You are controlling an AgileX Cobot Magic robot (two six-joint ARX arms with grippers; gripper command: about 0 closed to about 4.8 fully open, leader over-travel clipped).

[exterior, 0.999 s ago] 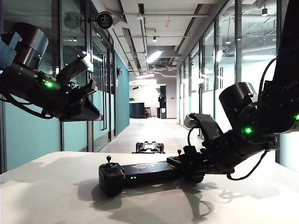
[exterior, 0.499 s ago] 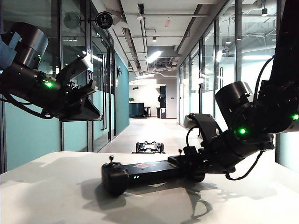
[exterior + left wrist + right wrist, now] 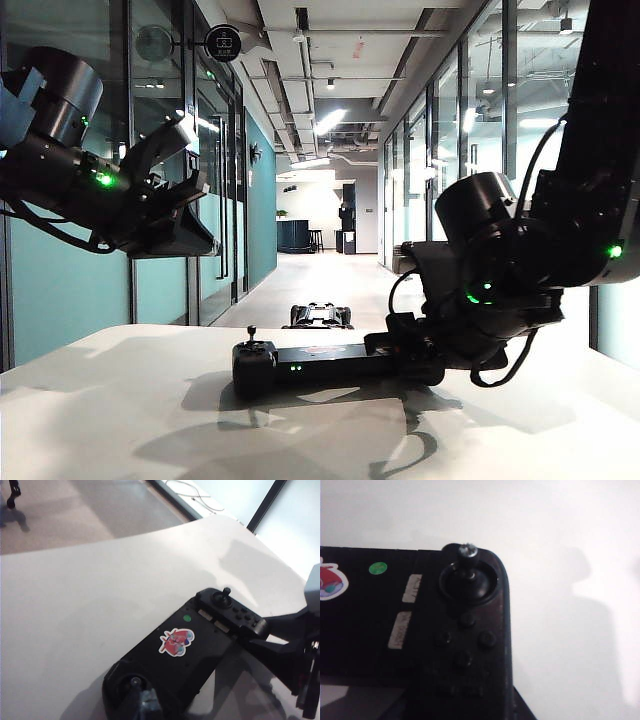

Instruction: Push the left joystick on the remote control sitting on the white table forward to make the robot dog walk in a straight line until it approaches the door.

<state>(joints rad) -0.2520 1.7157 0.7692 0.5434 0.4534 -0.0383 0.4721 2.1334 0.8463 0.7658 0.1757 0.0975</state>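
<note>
Exterior view: right tool (image 3: 405, 350) clamps the remote (image 3: 330, 362) to steady it on the tabletop (image 3: 120, 420); left tool (image 3: 185, 195) hovers open, high left.

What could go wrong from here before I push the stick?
1. The right gripper has its jaws on only the right end of the remote control. A push on the left joystick may pivot the controller on the smooth white table.
2. The left gripper hangs open, high and off to the side; the thin stick is easy to miss.
3. The table edge hides most of the robot dog, so its heading is hard to judge.
</note>
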